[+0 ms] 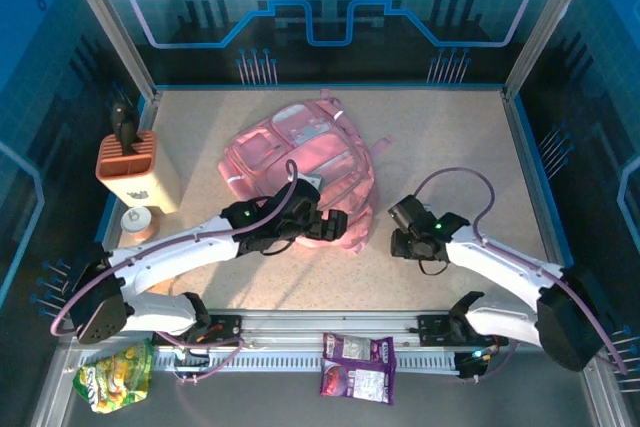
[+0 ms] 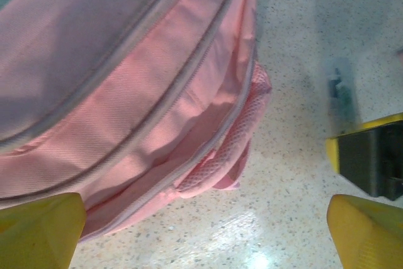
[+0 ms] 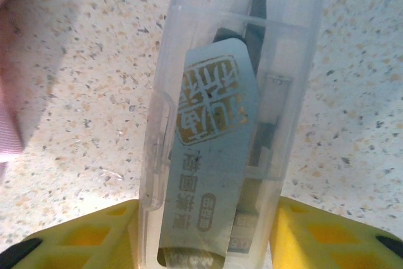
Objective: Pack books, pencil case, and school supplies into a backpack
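The pink backpack (image 1: pixel 300 152) is laid flat on the worktop (image 1: pixel 460 147), directly ahead of and partly under the left end effector (image 1: pixel 332 226). That end effector's fingers are spread wide, with nothing between them. From the left wrist, the backpack (image 2: pixel 126 86) is seen ahead and to the left of the left end effector (image 2: pixel 201 228), its zipper lines running diagonally. Whether any compartment is open cannot be told.

The right end effector (image 1: pixel 402 237) is placed just beside the backpack's near right corner, so the pack lies to its left. It is judged to be clamped on the clear pen box (image 3: pixel 233 124). In the right wrist view the box is seated between the two yellow fingers (image 3: pixel 82 240) of the right end effector (image 3: pixel 204 234), and both its sides are met by them. The box's long axis points straight forward, out from the fingers. A blue-grey label card and dark pens are seen inside. Whether the box is lifted off the worktop cannot be told.

The coming move is judged to turn on this: the box must be carried leftward from the right end effector to a pack opening. The left arm, being nearer the pack, is better suited to holding the fabric open.
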Controlling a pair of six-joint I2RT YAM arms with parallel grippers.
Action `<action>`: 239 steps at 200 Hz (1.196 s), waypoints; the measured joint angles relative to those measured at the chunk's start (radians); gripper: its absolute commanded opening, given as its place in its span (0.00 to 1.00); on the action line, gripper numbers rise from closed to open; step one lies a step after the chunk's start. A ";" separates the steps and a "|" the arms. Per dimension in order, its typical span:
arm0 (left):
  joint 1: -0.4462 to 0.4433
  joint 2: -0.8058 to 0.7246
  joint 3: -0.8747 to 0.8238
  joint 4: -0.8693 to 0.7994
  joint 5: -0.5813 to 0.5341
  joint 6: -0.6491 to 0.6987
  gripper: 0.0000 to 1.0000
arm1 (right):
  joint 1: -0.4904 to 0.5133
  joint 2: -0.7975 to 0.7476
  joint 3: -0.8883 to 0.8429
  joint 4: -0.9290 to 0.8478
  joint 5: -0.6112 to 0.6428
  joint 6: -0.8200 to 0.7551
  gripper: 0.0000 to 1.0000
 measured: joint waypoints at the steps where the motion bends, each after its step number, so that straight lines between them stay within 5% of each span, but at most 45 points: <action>1: 0.002 -0.001 0.001 -0.003 -0.002 0.003 0.99 | -0.002 -0.004 0.002 -0.002 -0.001 -0.004 0.51; 59: 0.119 0.020 0.106 -0.101 -0.068 0.218 0.99 | -0.067 -0.089 0.142 -0.051 -0.108 -0.174 0.52; 149: 0.125 0.301 0.209 -0.111 -0.164 0.610 0.99 | -0.112 -0.016 0.230 -0.014 -0.322 -0.316 0.54; 205: 0.161 0.346 0.253 -0.098 -0.190 0.663 0.79 | -0.112 0.032 0.282 0.004 -0.374 -0.350 0.49; 239: 0.190 0.344 0.253 -0.085 -0.159 0.664 0.73 | -0.112 0.065 0.290 0.001 -0.358 -0.347 0.59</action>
